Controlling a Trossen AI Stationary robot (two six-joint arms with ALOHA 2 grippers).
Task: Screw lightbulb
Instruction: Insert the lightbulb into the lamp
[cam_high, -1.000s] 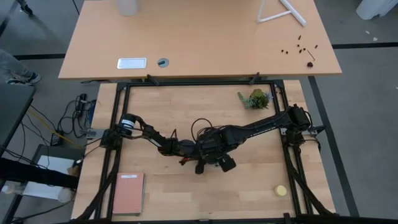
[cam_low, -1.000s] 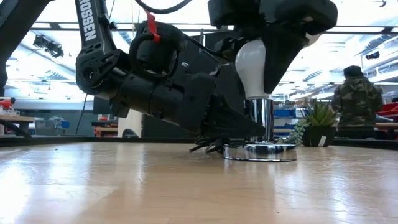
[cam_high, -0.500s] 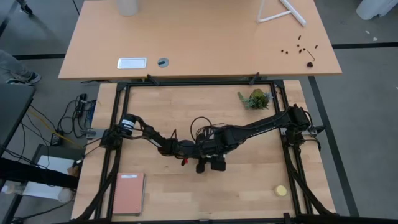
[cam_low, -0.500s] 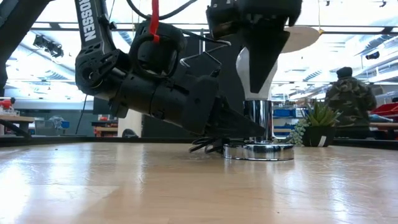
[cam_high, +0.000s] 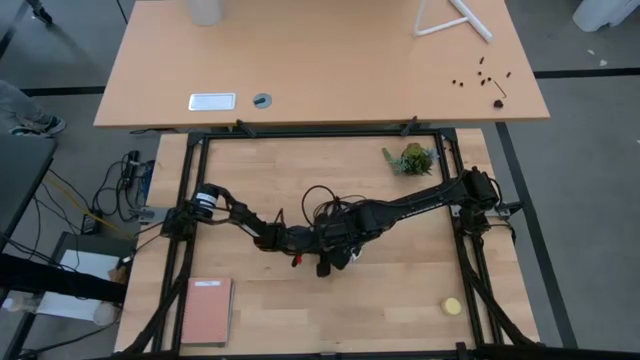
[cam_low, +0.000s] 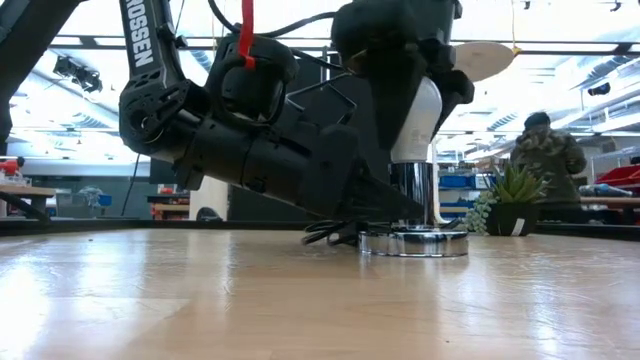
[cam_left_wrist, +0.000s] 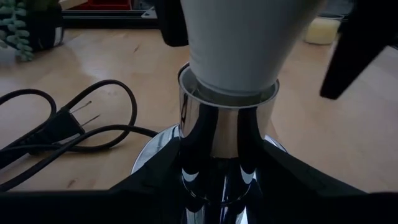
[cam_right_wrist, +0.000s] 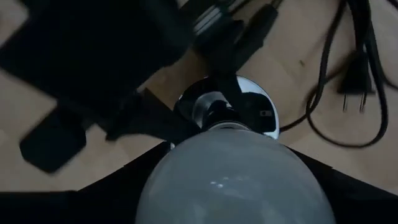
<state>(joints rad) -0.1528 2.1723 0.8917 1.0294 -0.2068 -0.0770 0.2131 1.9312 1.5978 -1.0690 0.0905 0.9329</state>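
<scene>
The white lightbulb (cam_low: 418, 115) stands upright with its narrow end in the chrome socket (cam_low: 414, 195), whose round base (cam_low: 412, 243) rests on the table. My right gripper (cam_low: 408, 85) comes down from above and is shut on the bulb. My left gripper (cam_low: 392, 212) reaches in low from the table's left and is shut on the socket's stem. In the high view both grippers meet at the table's middle (cam_high: 330, 248). The bulb's screw end is hidden inside the socket. My left gripper pinches the socket's chrome stem (cam_left_wrist: 221, 155) between its two fingers (cam_left_wrist: 149, 190), just above the round base. The fingers lie level, coming from the table's left. The socket stands upright with its base on the table. My right gripper holds the bulb's wide round end (cam_right_wrist: 233, 180) between its two fingers (cam_left_wrist: 351, 50), coming from above and pointing down. The bulb stands upright, its narrow end (cam_left_wrist: 230, 84) inside the socket's mouth.
The socket's black cord and plug (cam_left_wrist: 68, 130) lie coiled on the table beyond the socket. A small potted plant (cam_high: 412, 158) stands at the far right, a short yellow cylinder (cam_high: 453, 306) near right, a red notebook (cam_high: 206, 311) near left. A person (cam_low: 545, 165) stands in the room behind.
My right gripper has turned about its upright axis while staying shut on the bulb above the socket. The bulb has stayed upright in the socket's mouth. The person in the background has walked a little to the left.
</scene>
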